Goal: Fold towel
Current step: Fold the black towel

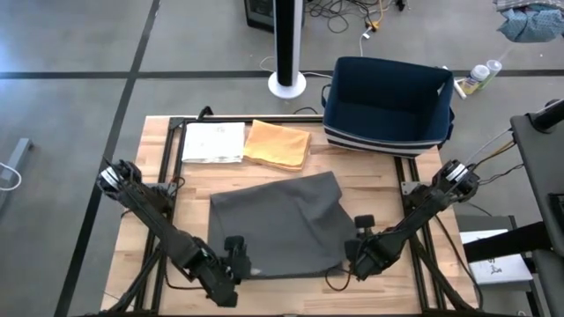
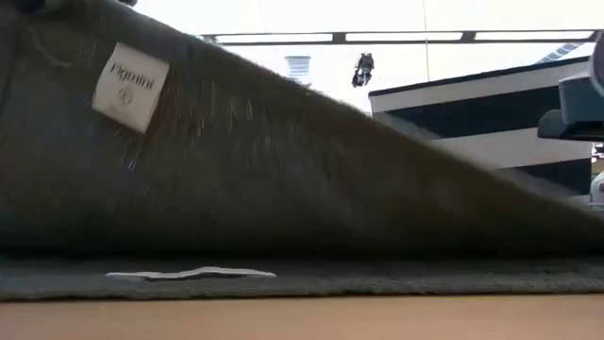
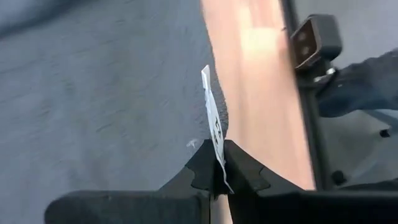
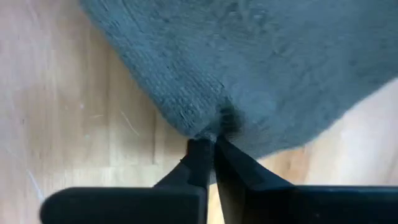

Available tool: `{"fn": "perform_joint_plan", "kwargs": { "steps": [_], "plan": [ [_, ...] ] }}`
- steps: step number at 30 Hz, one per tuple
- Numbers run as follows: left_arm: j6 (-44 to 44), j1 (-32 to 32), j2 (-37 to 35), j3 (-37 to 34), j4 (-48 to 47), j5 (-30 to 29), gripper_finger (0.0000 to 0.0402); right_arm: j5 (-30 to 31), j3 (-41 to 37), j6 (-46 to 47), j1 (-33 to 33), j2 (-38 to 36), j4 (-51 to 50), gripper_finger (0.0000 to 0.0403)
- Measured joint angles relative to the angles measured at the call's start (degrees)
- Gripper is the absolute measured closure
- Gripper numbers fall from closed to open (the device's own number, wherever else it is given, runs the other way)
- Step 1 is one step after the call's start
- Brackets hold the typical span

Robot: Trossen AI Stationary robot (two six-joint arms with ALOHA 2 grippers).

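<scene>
A dark grey towel lies spread on the wooden table, and both grippers are at its near edge. My left gripper is shut on the near left corner, beside a white label. My right gripper is shut on the near right corner. In the low view the towel rises high on the left, with its label showing, and slopes down to the right. Its far part rests on the table. My left gripper pinches the towel's near left corner edge between its two fingers, right at the white label, slanting down from the left side. That corner is lifted off the table and the cloth slopes away from it. One layer or several, I cannot tell. My right gripper pinches the towel's near right corner between its two fingertips, coming from above and pointing steeply down. The cloth bunches into a small pucker at the fingers. This corner stays low, close to the wood.
An orange cloth and a white folded cloth lie at the table's far left. A dark blue basket stands at the far right. Bare wood shows to the left and right of the towel.
</scene>
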Motion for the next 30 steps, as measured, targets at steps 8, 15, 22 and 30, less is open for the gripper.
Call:
{"fn": "perform_joint_plan", "kwargs": {
  "steps": [8,15,22,30],
  "plan": [
    [-9.49,0.17,-11.33,-0.16,-21.95,-11.34,0.039,13.81,14.82,2.02,-0.28,-4.45,-15.65,0.0399],
    [-16.14,0.38,-24.82,-0.2,-31.71,-27.06,0.0383,32.74,28.92,0.14,-2.09,-7.81,-24.43,0.0401],
    [-13.2,1.4,-40.44,-0.19,-32.89,-46.98,0.0392,50.15,36.32,-15.34,-13.78,-10.12,-21.92,0.0401],
    [-7.5,7.27,-52.12,-0.48,-32.86,-53.9,0.0382,43.65,36.35,-34.91,-32.37,-10.18,-9.7,0.0401]
  ]
}}
